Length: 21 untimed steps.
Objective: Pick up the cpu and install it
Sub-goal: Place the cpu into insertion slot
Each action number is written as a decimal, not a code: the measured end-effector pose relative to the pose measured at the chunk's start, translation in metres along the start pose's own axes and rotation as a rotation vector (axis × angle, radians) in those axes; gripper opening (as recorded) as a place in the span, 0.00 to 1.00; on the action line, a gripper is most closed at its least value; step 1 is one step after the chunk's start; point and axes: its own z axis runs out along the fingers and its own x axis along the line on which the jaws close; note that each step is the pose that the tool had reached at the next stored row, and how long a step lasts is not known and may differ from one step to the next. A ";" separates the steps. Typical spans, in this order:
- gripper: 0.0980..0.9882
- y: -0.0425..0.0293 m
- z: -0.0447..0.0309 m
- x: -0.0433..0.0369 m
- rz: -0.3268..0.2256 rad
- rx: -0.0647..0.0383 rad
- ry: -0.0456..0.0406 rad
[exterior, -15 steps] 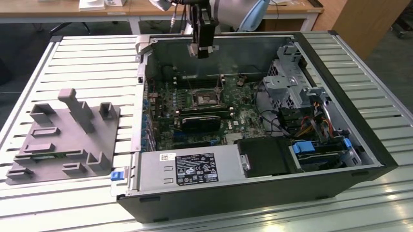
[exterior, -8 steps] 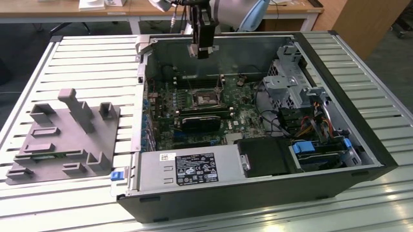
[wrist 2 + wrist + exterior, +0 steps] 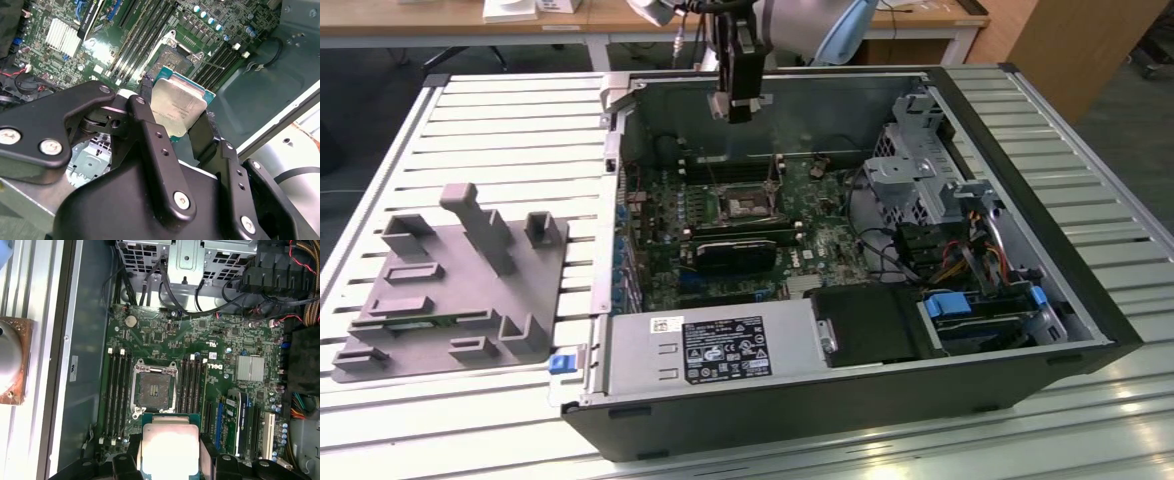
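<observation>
Gripper (image 3: 176, 112) clamps the cpu (image 3: 169, 447); pickup done.
It hangs above the empty socket (image 3: 154, 390), well apart; installing is left.

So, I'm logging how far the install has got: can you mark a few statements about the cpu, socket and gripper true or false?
1. The gripper is shut on the cpu. True.
2. The cpu sits in the socket. False: the socket is empty and the cpu is held above the motherboard.
3. The grey block lies inside the case. False: it lies on the table, to the exterior view's left of the case.
4. The case is open, with the motherboard exposed. True.
</observation>
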 end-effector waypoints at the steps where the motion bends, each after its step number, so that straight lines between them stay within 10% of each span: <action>1: 0.50 0.0000 0.0002 0.0000 0.000 0.000 0.0000; 21: 0.50 -0.0006 0.0123 -0.0001 0.000 -0.004 -0.0053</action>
